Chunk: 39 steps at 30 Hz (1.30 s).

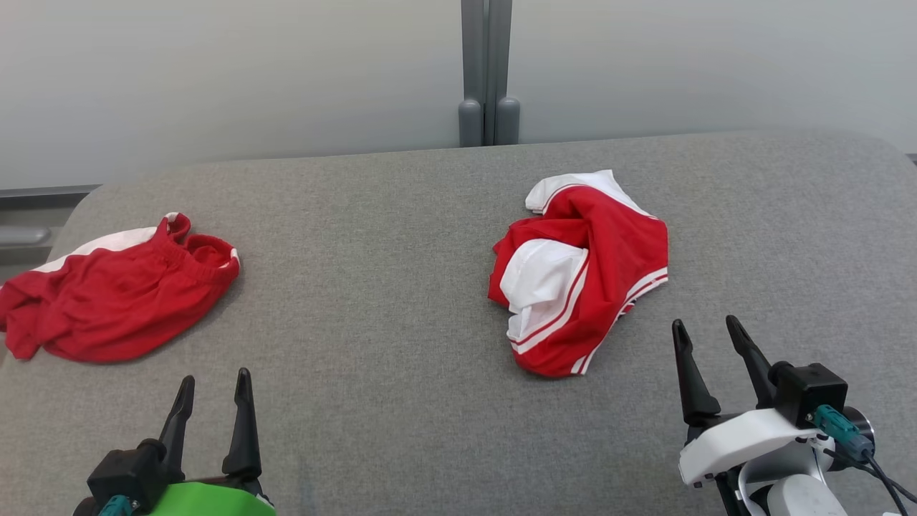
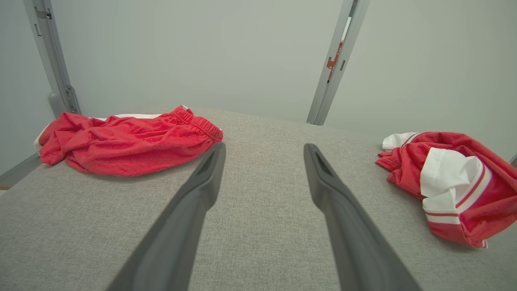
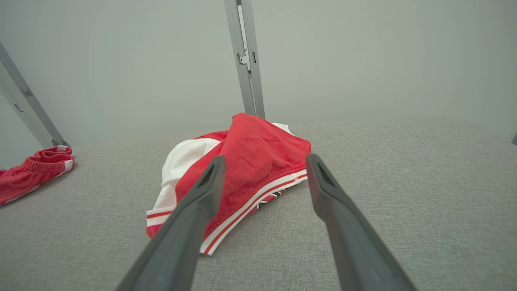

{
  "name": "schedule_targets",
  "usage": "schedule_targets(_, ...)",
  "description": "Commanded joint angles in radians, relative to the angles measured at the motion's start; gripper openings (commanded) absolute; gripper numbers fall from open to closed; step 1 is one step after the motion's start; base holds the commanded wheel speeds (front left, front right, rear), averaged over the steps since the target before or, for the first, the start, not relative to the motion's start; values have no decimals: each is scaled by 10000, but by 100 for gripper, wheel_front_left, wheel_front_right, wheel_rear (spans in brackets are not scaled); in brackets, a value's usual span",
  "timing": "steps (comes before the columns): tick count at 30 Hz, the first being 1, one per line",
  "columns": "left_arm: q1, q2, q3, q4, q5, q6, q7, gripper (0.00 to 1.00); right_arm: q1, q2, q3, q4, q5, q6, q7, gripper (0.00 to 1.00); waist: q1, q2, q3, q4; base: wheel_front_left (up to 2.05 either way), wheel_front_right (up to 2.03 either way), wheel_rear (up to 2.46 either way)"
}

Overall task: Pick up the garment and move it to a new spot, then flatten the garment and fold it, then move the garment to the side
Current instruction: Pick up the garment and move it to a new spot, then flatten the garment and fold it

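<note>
A crumpled red and white garment [image 1: 609, 251] with striped hems lies right of centre on the grey fabric table [image 1: 387, 236]. My right gripper [image 1: 705, 322] stands open just in front of it and slightly to its right, touching nothing. In the right wrist view that garment [image 3: 258, 153] lies beyond the open right gripper [image 3: 265, 157]. A second red garment [image 1: 114, 294] with an elastic waistband lies bunched at the table's left edge. My left gripper [image 1: 215, 376] is open and empty near the front left, short of that piece. Both garments [image 2: 129, 145] [image 2: 444, 149] flank the left gripper [image 2: 264, 146].
A grey metal post [image 1: 487, 72] stands behind the table's far edge against a pale wall. Bare grey fabric stretches between the two garments. The table's rounded corners lie at the far left and far right.
</note>
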Motion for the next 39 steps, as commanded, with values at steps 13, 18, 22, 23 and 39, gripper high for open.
schedule_targets(13, 208, -290, 327, -209, 445, -170, -5, 100, 23, -24, -58, -97, -75, -5, 137, 100, 0, 0, 135, -113, 0, 0, 0)
schedule_targets(18, 126, -419, 390, -209, 531, -255, -4, 100, -132, -27, -143, -69, -138, -5, 171, 100, 0, 0, 211, -46, 0, 0, 0)
schedule_targets(22, -14, -501, 426, -292, 612, -285, -4, 100, -516, -27, -494, 24, -236, -6, 408, 100, 0, 0, 363, 11, 0, 0, 0)
schedule_targets(23, -56, -505, 455, -306, 609, -296, -4, 100, -649, -22, -559, 72, -296, -5, 508, 100, 0, 0, 409, 14, 0, 0, 0)
schedule_targets(39, -917, -829, 480, -564, 981, -651, -4, 100, -4464, -405, -1972, 3823, -904, -5, 3145, 100, 0, 0, 1675, 607, 0, 0, 0)
